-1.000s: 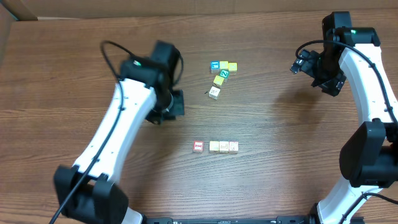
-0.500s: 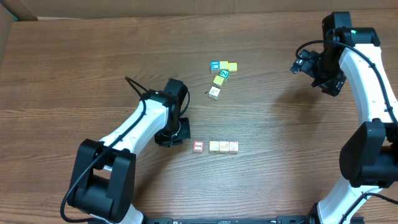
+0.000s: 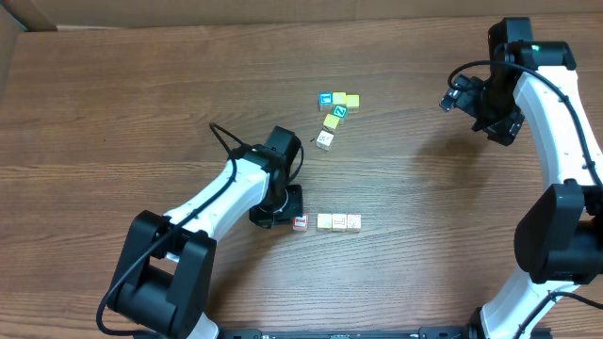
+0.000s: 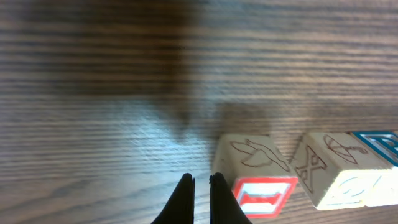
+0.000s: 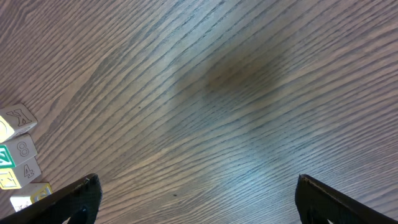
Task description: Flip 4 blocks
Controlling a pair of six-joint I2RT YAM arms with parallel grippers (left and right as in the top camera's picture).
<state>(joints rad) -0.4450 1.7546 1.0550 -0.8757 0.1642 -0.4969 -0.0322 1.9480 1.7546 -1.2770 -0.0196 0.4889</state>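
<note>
Four small blocks lie in a row on the table: a red-printed block (image 3: 301,222), a yellowish block (image 3: 324,221), a cream block (image 3: 339,221) and a second reddish block (image 3: 353,221). My left gripper (image 3: 288,217) is down at the left end of the row, shut with nothing between its fingers. In the left wrist view its tips (image 4: 200,182) sit just left of the red-printed block (image 4: 261,194), whose side face shows an engraved bird; whether they touch I cannot tell. The neighbouring block (image 4: 323,169) shows an X. My right gripper (image 3: 460,97) hangs open far to the right, with only bare wood between its fingers (image 5: 81,198).
A loose cluster of other cubes lies at the back middle, with a blue-printed cube (image 3: 326,99), a green-printed cube (image 3: 340,111) and several pale ones (image 3: 325,140). Part of that cluster shows at the left edge of the right wrist view (image 5: 18,121).
My left arm has swung down and to the right, from the upper left of the table to the left end of the block row. The right arm has not moved.
</note>
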